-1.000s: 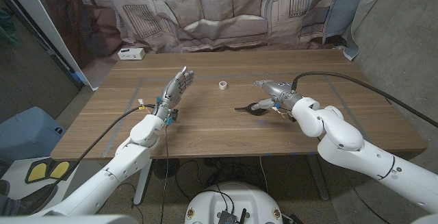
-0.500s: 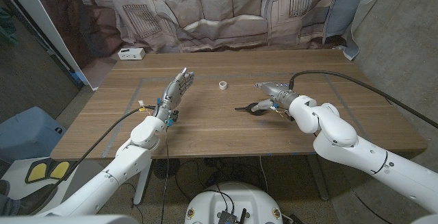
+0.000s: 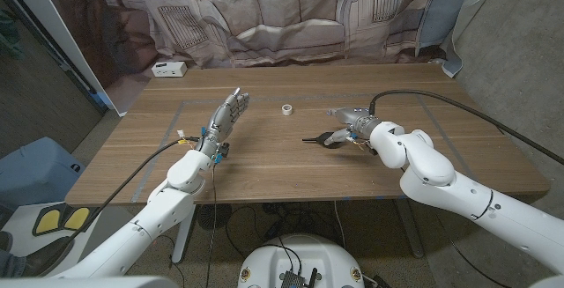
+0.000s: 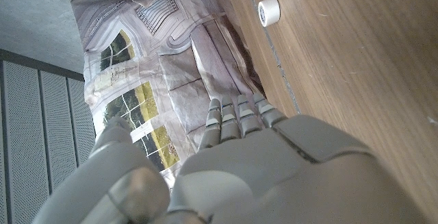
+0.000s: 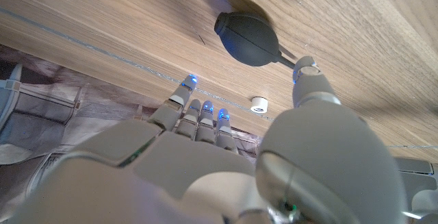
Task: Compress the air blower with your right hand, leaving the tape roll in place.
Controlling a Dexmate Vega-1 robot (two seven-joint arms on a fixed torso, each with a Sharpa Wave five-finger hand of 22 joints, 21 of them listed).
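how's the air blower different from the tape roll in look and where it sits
The air blower is black, a rounded bulb with a thin nozzle; the tape roll is white and ring-shaped. The air blower looks larger than the tape roll. The air blower lies right by the right hand; the tape roll sits apart, between the two hands and farther back. Both rest on the wooden table, and no hand holds either.

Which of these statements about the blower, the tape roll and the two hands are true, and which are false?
1. The right hand already squeezes the air blower. False: its fingers are apart and off the bulb.
2. The tape roll lies on the table, apart from the blower. True.
3. The left hand holds the tape roll. False: it holds nothing.
4. The blower's nozzle points toward the robot's left. True.
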